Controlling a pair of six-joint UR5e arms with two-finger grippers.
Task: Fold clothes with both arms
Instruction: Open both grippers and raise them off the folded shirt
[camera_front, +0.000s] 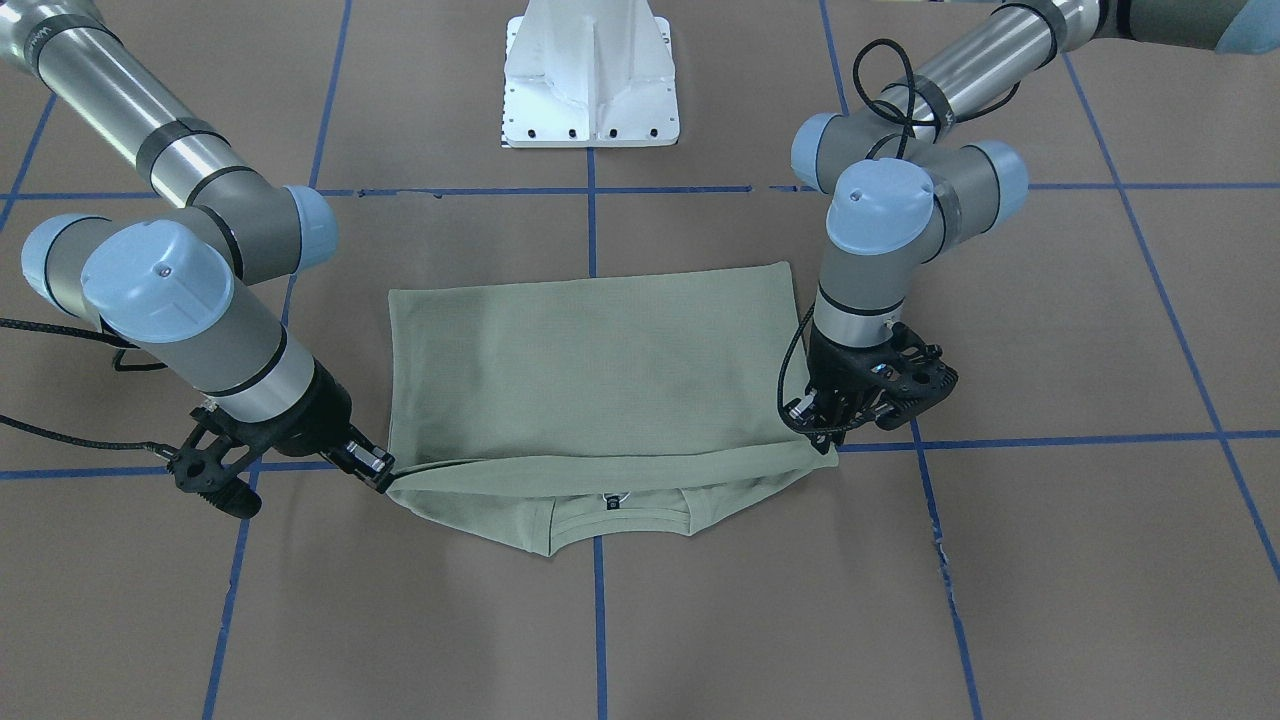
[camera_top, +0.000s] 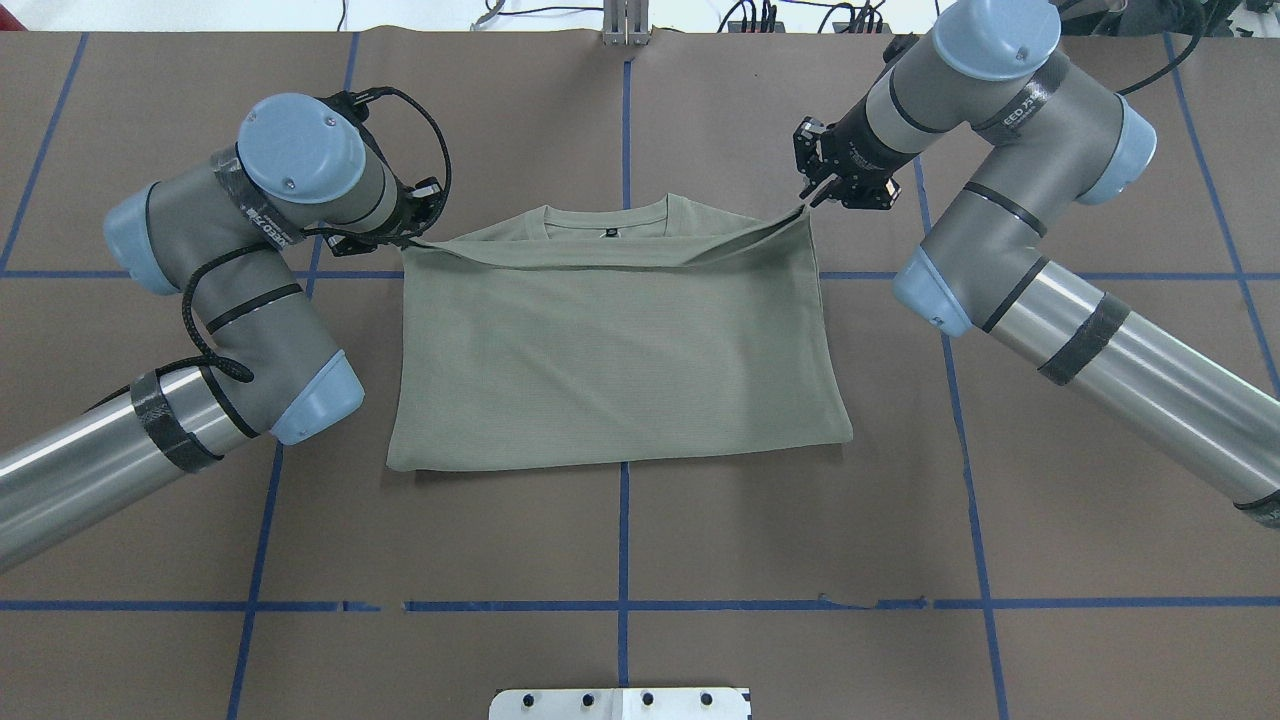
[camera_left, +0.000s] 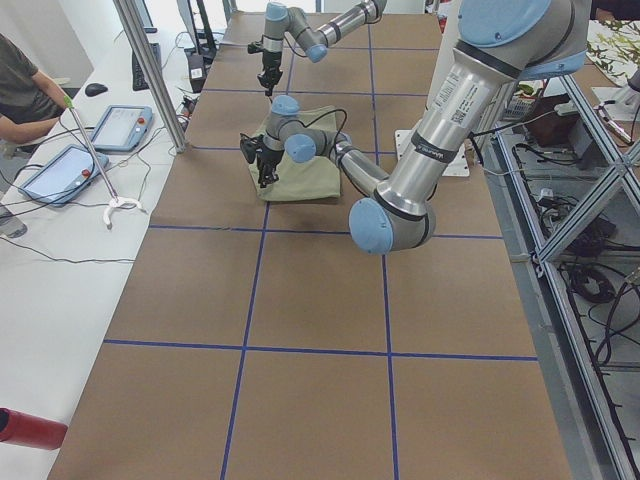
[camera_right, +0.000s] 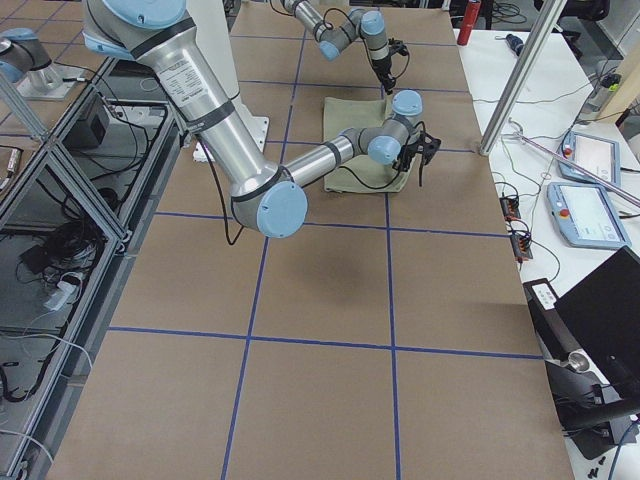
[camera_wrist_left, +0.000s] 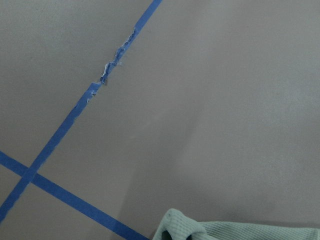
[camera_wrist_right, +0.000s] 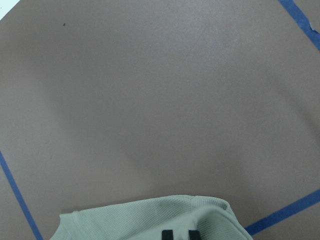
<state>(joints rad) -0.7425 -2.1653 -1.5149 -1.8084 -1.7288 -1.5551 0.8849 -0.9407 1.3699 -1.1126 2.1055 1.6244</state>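
1. One sage-green shirt.
2. Two robot arms: the left arm and the right arm.
3. Two black grippers: the left gripper and the right gripper.
4. One white pedestal base.
5. One brown worktop.

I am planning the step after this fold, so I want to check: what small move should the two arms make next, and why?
Probably lower both corners onto the table and open. The left gripper and right gripper each pinch a corner of the folded-over edge of the shirt, and that edge lies just short of the collar.
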